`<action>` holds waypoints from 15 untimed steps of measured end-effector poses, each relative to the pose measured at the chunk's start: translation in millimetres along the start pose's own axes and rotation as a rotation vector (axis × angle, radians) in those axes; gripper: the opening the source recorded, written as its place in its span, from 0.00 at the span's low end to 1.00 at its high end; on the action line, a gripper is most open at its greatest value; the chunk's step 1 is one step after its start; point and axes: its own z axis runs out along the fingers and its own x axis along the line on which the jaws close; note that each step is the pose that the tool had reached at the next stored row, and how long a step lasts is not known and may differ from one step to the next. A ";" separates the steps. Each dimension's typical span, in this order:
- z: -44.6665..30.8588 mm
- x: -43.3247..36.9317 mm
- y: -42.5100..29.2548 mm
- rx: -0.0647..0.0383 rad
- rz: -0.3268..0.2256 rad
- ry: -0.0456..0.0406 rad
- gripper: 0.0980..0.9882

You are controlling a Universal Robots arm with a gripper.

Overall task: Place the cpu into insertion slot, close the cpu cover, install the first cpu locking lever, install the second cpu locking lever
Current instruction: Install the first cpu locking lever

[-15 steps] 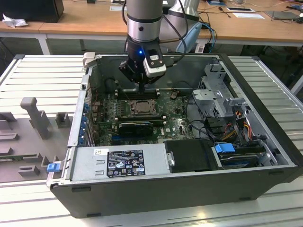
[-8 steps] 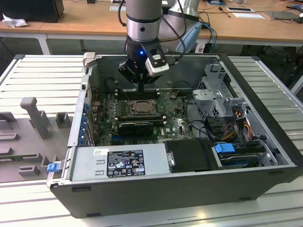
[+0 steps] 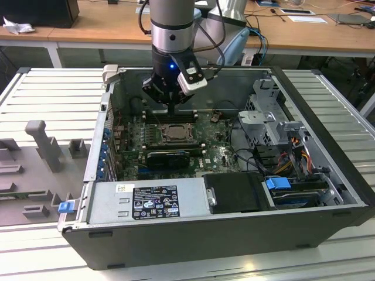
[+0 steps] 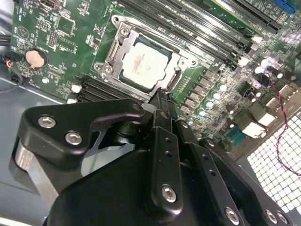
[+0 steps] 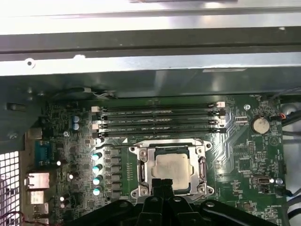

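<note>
1. The computer case (image 3: 234,240) lies open on its side. The green board (image 3: 217,155) is flat on its floor, and the socket (image 5: 203,170) is near the board's middle. I place everything else by that socket.
2. My gripper (image 3: 171,108) hangs over the socket. In both wrist views its fingers are clenched into one narrow tip (image 4: 162,96) with nothing visible between them. The tip hovers well above the socket, not touching it.
3. The memory slots (image 5: 160,120) run in rows on both sides of the socket. I judge them safe unless I stray off the socket to either side.
4. The cover (image 5: 169,149) lies flat on the socket, its silver frame ringing the chip. I cannot tell whether either locking lever is latched. The likeliest fault here is a slip: if my closed tip skids off a thin lever, it could land on the cover frame or the small parts of the board beside the socket and scrape them.
5. The chip (image 5: 171,169) sits inside the socket, its grey top showing through the cover's cut-out. It is below my tip and not held by it. It looks level to me. If it were seated crooked, pressing down on the cover side could bend the socket's pins.
</note>
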 end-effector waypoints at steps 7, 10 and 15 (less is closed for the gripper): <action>0.0 19.5 -0.8 0.000 -0.002 0.0003 0.01; 1.2 29.6 -1.3 -0.003 -0.003 0.0004 0.01; 3.7 45.5 -1.0 -0.007 -0.003 0.0004 0.01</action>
